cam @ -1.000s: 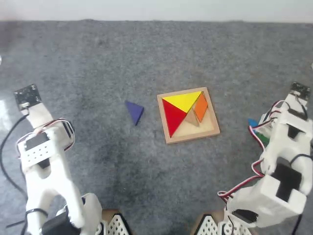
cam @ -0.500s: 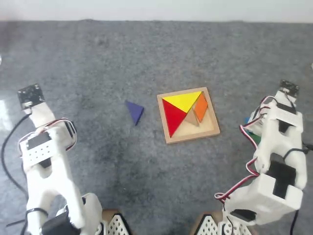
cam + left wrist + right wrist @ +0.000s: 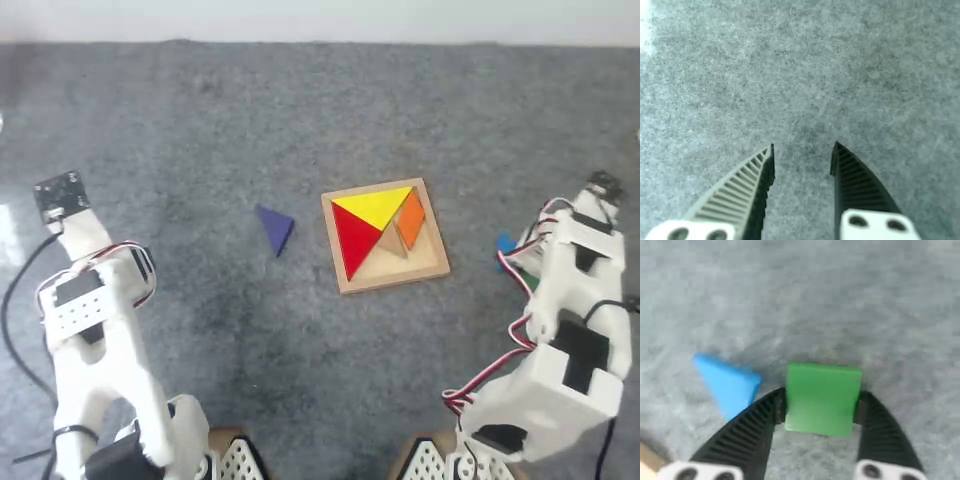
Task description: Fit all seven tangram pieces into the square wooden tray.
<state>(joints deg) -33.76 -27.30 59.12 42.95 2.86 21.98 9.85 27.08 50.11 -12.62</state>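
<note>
Tray [image 3: 396, 281] approx. half full: yellow triangle [image 3: 375, 207], red triangle [image 3: 355, 240], orange parallelogram [image 3: 410, 222], poss. a tan one. Left on counter [image 3: 200, 120]: purple triangle [image 3: 275, 228] at tray's 9 o'clock, blue triangle [image 3: 729, 385] + green square [image 3: 824, 385] at 3 o'clock. R gripper [image 3: 821, 399] closing on green square; L gripper [image 3: 802, 150] apart, empty.

Light is soft and even across the grey felt table [image 3: 200, 120], pretty bright overall, and it seems to come from overhead since shadows stay short. The strip past the table's far edge is blown out white, and there's a glare patch at its left edge. A thin shadow hugs the wooden tray [image 3: 437, 268] on its near side. The left gripper [image 3: 802, 150] has a soft dark patch on the felt just ahead of its tips. The green square [image 3: 822, 397] is evenly lit, with a dim fringe beneath.
</note>
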